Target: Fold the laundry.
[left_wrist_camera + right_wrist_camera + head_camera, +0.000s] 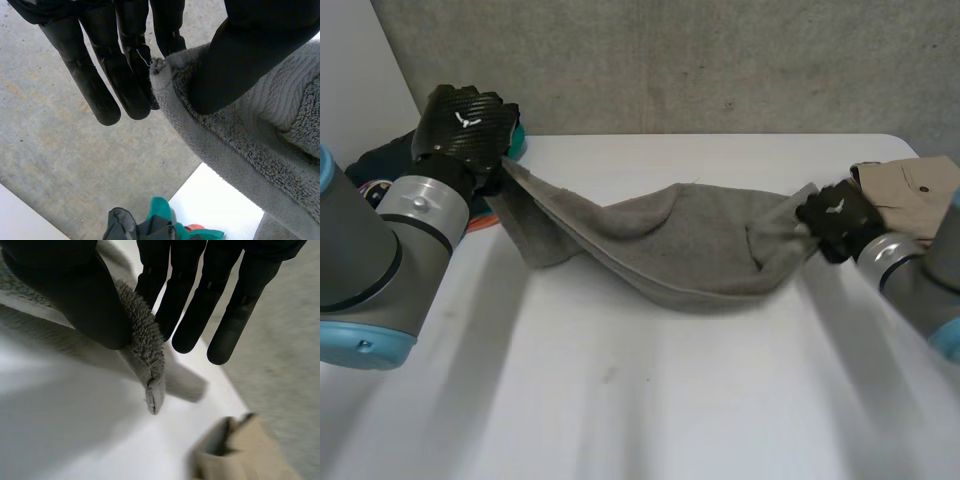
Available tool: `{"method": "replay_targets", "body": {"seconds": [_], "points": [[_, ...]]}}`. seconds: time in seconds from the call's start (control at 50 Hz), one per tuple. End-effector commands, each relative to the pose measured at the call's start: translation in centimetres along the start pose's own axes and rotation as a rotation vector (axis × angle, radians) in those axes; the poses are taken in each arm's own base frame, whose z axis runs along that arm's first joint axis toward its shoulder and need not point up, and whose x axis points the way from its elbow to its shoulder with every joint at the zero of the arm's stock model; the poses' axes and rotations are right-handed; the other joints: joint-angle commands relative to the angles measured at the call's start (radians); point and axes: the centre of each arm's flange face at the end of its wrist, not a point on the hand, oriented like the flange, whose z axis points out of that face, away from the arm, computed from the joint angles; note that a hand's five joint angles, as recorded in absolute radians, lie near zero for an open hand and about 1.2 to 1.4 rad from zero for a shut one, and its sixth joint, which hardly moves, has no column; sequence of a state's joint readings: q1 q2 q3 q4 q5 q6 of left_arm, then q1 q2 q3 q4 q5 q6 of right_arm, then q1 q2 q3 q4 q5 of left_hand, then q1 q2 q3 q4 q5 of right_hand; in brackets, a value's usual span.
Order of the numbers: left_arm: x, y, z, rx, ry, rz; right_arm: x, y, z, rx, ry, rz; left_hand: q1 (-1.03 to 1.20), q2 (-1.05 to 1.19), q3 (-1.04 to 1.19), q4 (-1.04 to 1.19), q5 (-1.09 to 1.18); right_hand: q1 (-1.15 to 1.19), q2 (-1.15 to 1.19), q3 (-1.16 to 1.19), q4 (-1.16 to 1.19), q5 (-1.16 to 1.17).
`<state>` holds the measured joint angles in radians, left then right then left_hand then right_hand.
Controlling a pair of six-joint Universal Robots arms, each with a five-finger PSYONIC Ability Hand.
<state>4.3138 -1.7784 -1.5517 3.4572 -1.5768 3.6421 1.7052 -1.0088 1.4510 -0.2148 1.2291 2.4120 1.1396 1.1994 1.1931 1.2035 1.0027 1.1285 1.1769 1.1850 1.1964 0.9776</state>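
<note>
Grey towel (690,245) is held stretched above the white table (650,400), one end pinched by the left hand (470,125), the other by the right hand (838,220).

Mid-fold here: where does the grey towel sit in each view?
Head view: towel stretched between left hand and right hand, over the table.
Left wrist view: towel end pinched in the left hand.
Right wrist view: towel other end pinched in the right hand.
Shared landmark: the white table under the towel.
</note>
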Motion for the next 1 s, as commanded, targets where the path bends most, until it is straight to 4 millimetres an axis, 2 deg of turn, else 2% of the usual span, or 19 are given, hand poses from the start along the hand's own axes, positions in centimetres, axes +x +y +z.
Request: {"method": "replay_targets", "body": {"seconds": [0.02,0.1,0.18,0.26,0.32,0.4,0.44,0.5,0.54,0.56,0.62,0.64,0.66,0.68,0.72,0.74,0.82,0.88,1.0], "points": [[-2.0,-1.9,-2.0,-0.016,-0.02,0.012,7.2,-5.6,-6.7,-0.11,0.106,-0.057,0.257,0.197,0.203,0.193,0.219,0.268,0.219,0.211,0.2,0.244],[-4.2,-2.6,-3.6,-0.067,-0.05,0.017,10.1,-7.0,-10.8,-0.205,0.139,-0.131,0.257,0.197,0.203,0.193,0.219,0.268,0.219,0.211,0.2,0.244],[-5.9,-4.6,-5.4,-0.058,-0.072,0.026,11.4,-9.0,-13.6,-0.231,0.168,-0.185,0.257,0.197,0.203,0.193,0.219,0.268,0.219,0.211,0.2,0.244],[-6.1,-5.0,-6.2,-0.067,-0.071,0.026,11.6,-10.1,-14.6,-0.211,0.194,-0.186,0.257,0.197,0.203,0.193,0.219,0.268,0.219,0.211,0.2,0.244],[-5.2,-3.3,-6.0,-0.128,-0.035,0.025,11.2,-9.4,-14.3,-0.231,0.175,-0.168,0.257,0.197,0.203,0.193,0.219,0.268,0.219,0.211,0.2,0.244],[-3.3,0.6,-4.5,-0.246,0.032,0.042,9.8,-6.5,-11.6,-0.303,0.073,-0.131,0.257,0.197,0.203,0.193,0.219,0.268,0.219,0.211,0.2,0.244],[-2.3,2.9,-3.3,-0.307,0.068,0.068,8.4,-4.8,-9.3,-0.355,0.015,-0.118,0.257,0.197,0.203,0.193,0.219,0.268,0.219,0.211,0.2,0.244],[-1.7,4.2,-1.0,-0.31,0.078,0.106,7.9,-3.9,-6.8,-0.407,0.023,-0.133,0.257,0.197,0.203,0.193,0.219,0.268,0.219,0.211,0.2,0.244],[-1.4,4.6,2.0,-0.269,0.064,0.143,8.2,-3.8,-5.6,-0.413,0.057,-0.15,0.257,0.197,0.203,0.193,0.219,0.268,0.219,0.211,0.2,0.244],[-1.4,4.6,2.8,-0.252,0.059,0.152,8.8,-4.3,-4.2,-0.388,0.114,-0.172,0.257,0.197,0.203,0.193,0.219,0.268,0.219,0.211,0.2,0.244],[-2.5,2.6,7.0,-0.114,-0.022,0.166,9.7,-6.2,-1.9,-0.281,0.228,-0.186,0.257,0.197,0.203,0.193,0.219,0.268,0.219,0.211,0.2,0.244],[-3.3,1.7,8.2,-0.06,-0.061,0.165,10.9,-7.9,-0.7,-0.176,0.331,-0.16,0.257,0.197,0.203,0.193,0.219,0.268,0.219,0.211,0.2,0.244],[-4.6,-0.4,10.1,0.059,-0.135,0.161,11.8,-9.2,-0.3,-0.106,0.39,-0.142,0.257,0.197,0.203,0.193,0.219,0.268,0.219,0.211,0.2,0.244],[-5.3,-1.5,10.9,0.122,-0.175,0.16,12.7,-10.3,0.0,-0.036,0.449,-0.123,0.257,0.197,0.203,0.193,0.219,0.268,0.219,0.211,0.2,0.244],[-6.9,-3.8,12.2,0.261,-0.266,0.155,15.6,-13.3,0.3,0.172,0.612,-0.067,0.257,0.197,0.203,0.193,0.219,0.268,0.219,0.211,0.2,0.244],[-8.3,-6.1,12.9,0.403,-0.354,0.148,16.2,-14.1,0.3,0.237,0.657,-0.054,0.257,0.197,0.203,0.193,0.219,0.268,0.219,0.211,0.2,0.244],[-9.9,-9.6,13.1,0.656,-0.499,0.107,18.7,-17.6,-0.7,0.485,0.832,-0.035,0.257,0.197,0.203,0.193,0.219,0.268,0.219,0.211,0.2,0.244],[-10.2,-9.6,13.1,0.664,-0.533,0.09,18.6,-18.2,-0.6,0.553,0.863,-0.049,0.257,0.197,0.203,0.193,0.219,0.268,0.219,0.211,0.2,0.244],[-8.4,-5.6,13.0,0.506,-0.461,0.058,16.7,-15.9,0.9,0.484,0.78,-0.044,0.257,0.197,0.203,0.193,0.219,0.268,0.219,0.211,0.2,0.244]]}}
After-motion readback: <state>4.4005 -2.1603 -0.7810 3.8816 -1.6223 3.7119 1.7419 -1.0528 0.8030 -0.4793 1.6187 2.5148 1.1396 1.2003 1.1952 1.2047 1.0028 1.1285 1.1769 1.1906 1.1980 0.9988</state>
